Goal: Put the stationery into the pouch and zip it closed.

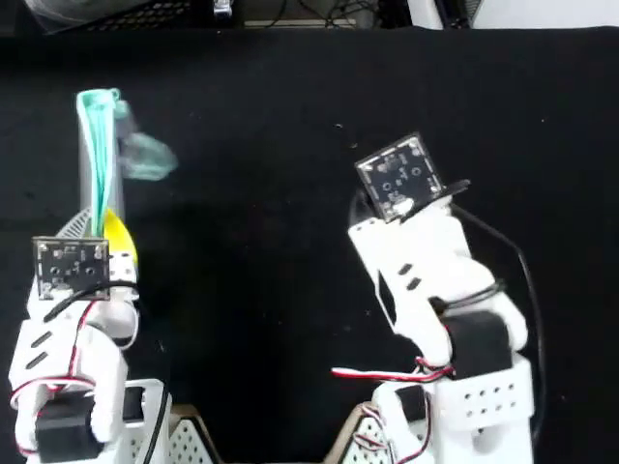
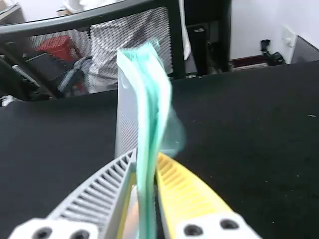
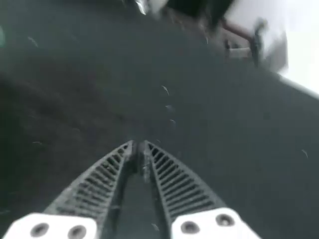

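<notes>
Pinched tight in the left gripper (image 2: pixel 146 158): a see-through pouch (image 2: pixel 144 99) with a green edge. Over the black table (image 3: pixel 224 124), right gripper (image 3: pixel 137 145) fingers pressed together.

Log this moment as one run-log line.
left gripper: shut on pouch, held on edge | right gripper: shut, empty, over black table | pouch closed: cannot tell

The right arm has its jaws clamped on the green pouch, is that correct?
Not quite: it is the left gripper, not the right, whose jaws are clamped on the green pouch. The left wrist view shows it.
</notes>
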Action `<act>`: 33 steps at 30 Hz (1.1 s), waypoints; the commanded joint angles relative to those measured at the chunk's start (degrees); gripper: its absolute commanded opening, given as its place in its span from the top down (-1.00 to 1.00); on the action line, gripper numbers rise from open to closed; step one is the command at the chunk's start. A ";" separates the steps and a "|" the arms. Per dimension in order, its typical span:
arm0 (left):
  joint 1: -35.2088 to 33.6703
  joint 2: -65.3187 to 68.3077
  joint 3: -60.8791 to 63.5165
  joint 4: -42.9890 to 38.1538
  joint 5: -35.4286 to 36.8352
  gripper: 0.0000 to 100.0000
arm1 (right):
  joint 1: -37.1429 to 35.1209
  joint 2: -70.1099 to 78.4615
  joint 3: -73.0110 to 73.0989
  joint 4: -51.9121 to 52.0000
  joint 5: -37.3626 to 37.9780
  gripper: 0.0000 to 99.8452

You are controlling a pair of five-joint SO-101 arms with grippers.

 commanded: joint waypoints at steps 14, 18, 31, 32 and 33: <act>13.58 38.07 2.42 -38.86 5.19 0.94 | 15.56 -34.68 41.98 -1.32 0.00 0.97; 17.71 56.09 -9.54 -39.38 5.19 0.94 | 15.47 -42.07 48.13 -0.79 0.00 0.97; 28.62 94.95 -55.25 -18.90 5.10 0.93 | 15.38 -40.40 50.15 -1.14 0.09 0.97; 28.79 96.35 -57.10 -16.35 5.19 0.90 | 15.21 -40.40 50.15 -1.14 0.09 0.96; 28.79 97.32 -58.68 -13.45 5.27 0.83 | 15.21 -40.40 50.15 -1.14 0.09 0.96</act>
